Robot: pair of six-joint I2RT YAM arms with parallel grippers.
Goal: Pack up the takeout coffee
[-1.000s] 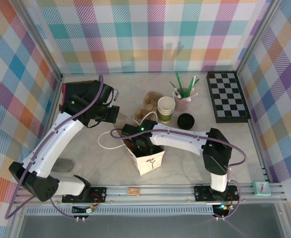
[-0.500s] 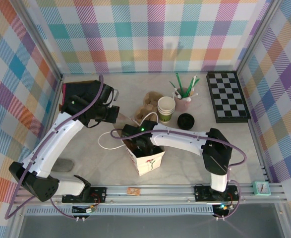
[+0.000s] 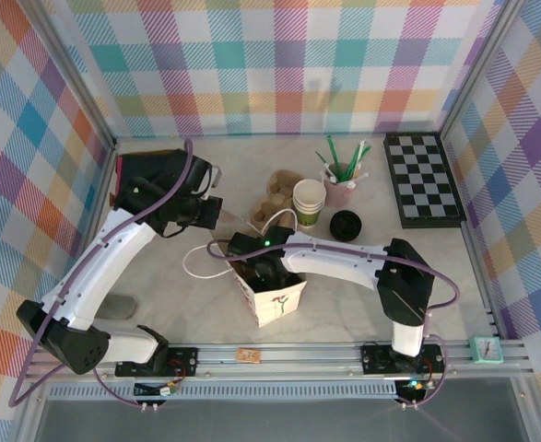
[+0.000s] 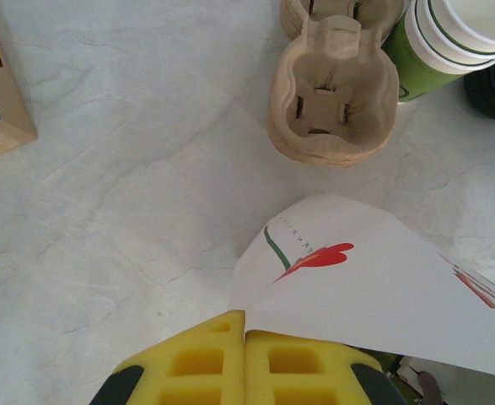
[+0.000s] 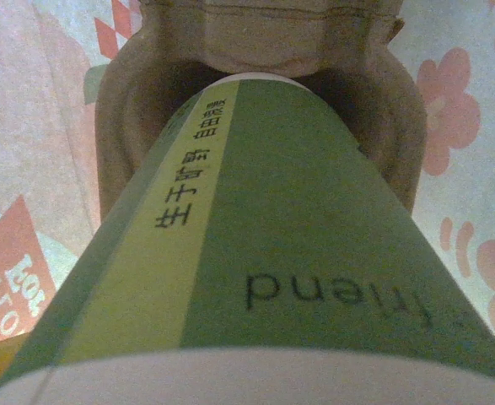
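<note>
The takeout coffee [image 5: 264,236], green with a white upper rim, fills the right wrist view inside the white paper bag [image 3: 275,295]. Its base sits in a brown cardboard carrier [image 5: 264,51] at the bag's bottom. My right gripper [image 3: 268,267] reaches down into the bag's mouth, closed round the cup; its fingers are hidden by the cup. My left gripper [image 4: 245,333] is shut on the bag's white upper edge [image 4: 357,287], its yellow pads pressed together, holding the bag open from the left. In the top view the left gripper [image 3: 217,214] is at the bag's upper left.
A stack of white-and-green cups [image 3: 309,201] stands behind the bag, with a loose black lid [image 3: 346,224] to its right and brown carriers [image 3: 277,191] to its left. A pink cup of green straws [image 3: 339,180] and a chessboard [image 3: 423,180] lie farther right.
</note>
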